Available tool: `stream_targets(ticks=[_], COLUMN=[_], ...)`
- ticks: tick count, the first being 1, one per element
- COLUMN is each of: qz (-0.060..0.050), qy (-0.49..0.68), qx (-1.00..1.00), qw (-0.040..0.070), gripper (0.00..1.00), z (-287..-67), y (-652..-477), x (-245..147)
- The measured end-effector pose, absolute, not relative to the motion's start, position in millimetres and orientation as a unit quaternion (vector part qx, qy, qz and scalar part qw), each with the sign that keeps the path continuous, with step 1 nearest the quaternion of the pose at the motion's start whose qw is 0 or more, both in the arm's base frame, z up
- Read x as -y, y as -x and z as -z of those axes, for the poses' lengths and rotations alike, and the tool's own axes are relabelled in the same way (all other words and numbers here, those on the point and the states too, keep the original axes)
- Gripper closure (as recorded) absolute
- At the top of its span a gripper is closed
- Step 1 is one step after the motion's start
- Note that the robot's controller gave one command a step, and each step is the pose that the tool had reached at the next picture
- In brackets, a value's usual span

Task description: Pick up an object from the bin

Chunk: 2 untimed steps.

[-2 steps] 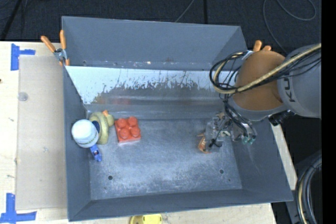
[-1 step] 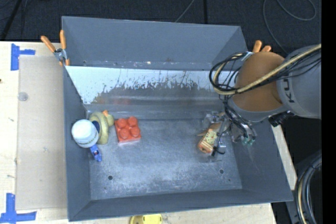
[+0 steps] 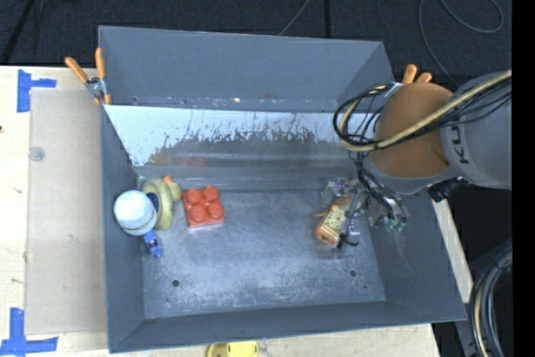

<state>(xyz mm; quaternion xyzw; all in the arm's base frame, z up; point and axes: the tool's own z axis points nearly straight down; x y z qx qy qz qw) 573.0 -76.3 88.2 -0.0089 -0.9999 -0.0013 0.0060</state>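
Grey bin [image 3: 267, 267] holds one tan bottle-like thing [image 3: 329, 226] lying alone at right, my gripper [image 3: 351, 220] low over it, likely for an unobstructed grasp; I cannot tell its opening.

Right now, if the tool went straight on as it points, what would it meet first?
Probably the small tan bottle-like thing right at the tool, else the bin floor; depth is unclear.

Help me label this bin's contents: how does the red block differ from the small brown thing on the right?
The red block is squarish with round studs on top; the brown thing is narrower and lies slanted. The block sits left, clear of the gripper; the brown thing lies right at it. Both rest on the bin floor.
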Motion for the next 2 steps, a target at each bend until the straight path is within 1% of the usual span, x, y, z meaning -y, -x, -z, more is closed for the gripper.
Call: stream_targets(ticks=[1, 2], qz=[0.004, 0.004], qy=[0.049, 0.048], qx=[0.999, 0.999], qw=[0.006, 0.006], gripper=[1.00, 1.00], z=[-73.8, -73.7], y=[-549.5, -549.4], x=[138.8, 138.7])
